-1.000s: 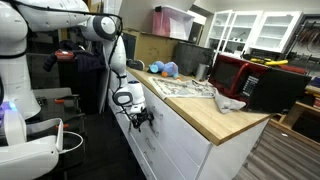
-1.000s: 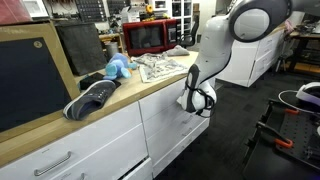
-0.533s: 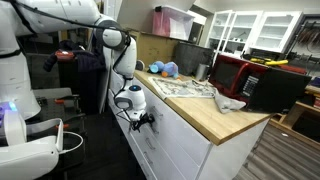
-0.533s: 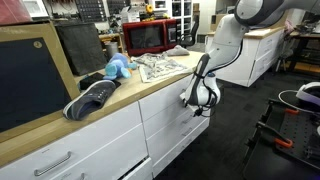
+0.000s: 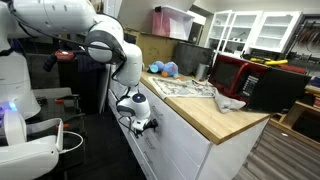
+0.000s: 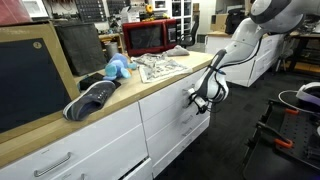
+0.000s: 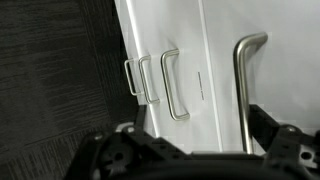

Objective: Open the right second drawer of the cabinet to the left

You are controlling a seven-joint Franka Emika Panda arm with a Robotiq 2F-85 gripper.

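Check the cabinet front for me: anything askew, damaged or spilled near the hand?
One thing stands out. The cabinet front has a low drawer slightly open, its handles straight and parallel in the wrist view, no spill or damage near the hand. The top holds loose papers and a blue toy.

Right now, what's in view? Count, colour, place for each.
cabinet: one, white with a wooden top, centre
drawer handles: at least three, silver, cabinet front
microwave: one, red, on the top's end
plush toy: one, blue, on the top
newspaper: one, grey, middle of the top
shoe: one, dark grey, beside the toy
wall cupboards: white, glass doors, background
arm: one, white, beside the cabinet
claw: one, black, open, at the cabinet front
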